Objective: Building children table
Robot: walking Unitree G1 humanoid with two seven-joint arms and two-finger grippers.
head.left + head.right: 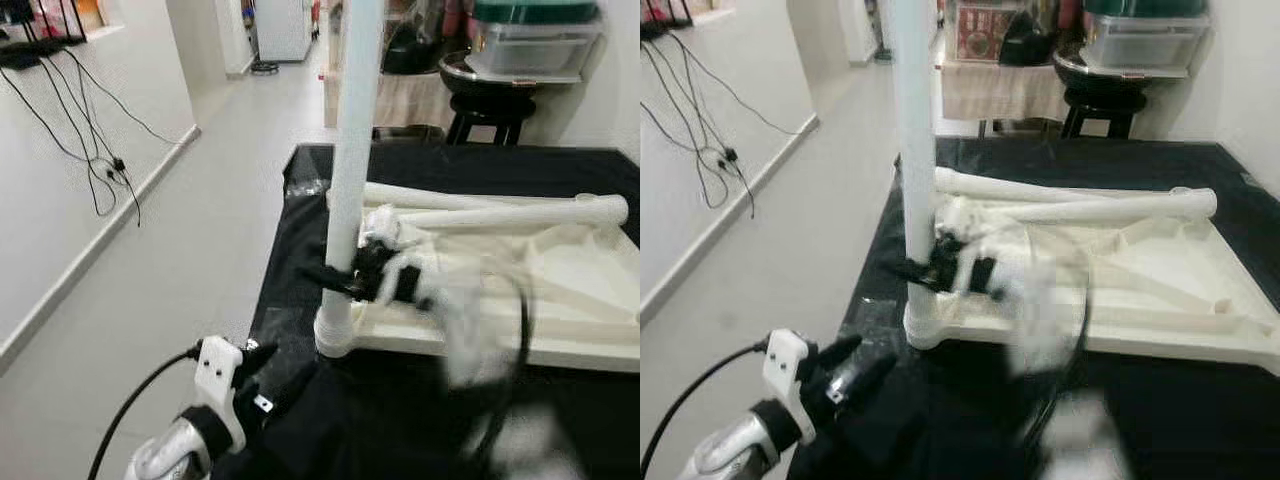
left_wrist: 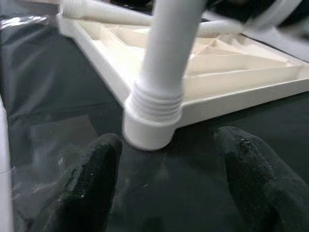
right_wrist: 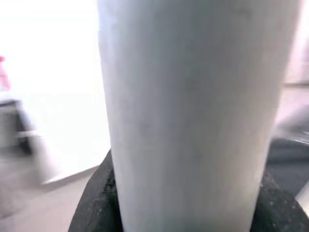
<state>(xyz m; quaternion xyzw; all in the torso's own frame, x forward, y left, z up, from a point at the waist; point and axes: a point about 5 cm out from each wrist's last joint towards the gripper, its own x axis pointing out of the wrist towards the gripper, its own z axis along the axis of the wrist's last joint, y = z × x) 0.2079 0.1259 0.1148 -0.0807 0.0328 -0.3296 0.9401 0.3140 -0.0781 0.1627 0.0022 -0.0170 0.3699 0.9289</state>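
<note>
A white children's table top [image 1: 585, 300] lies upside down on a black-covered surface [image 1: 390, 420]. One white leg [image 1: 352, 150] stands upright in the corner socket [image 2: 148, 129] nearest me. My right gripper [image 1: 345, 278] is shut on this leg just above the socket, and the arm behind it is blurred. The right wrist view has the leg [image 3: 193, 111] held between the black fingers [image 3: 94, 205]. My left gripper [image 2: 169, 193] stands open and low in front of the socket, not touching it. Two loose legs [image 1: 520, 213] lie across the table top's far side.
A black stool [image 1: 490, 105] carrying plastic containers stands behind the work surface. Cables [image 1: 95, 160] hang down the left wall. Pale floor [image 1: 190, 250] runs along the left toward a corridor. A crumpled plastic wrapper [image 1: 305, 187] lies at the cloth's far left corner.
</note>
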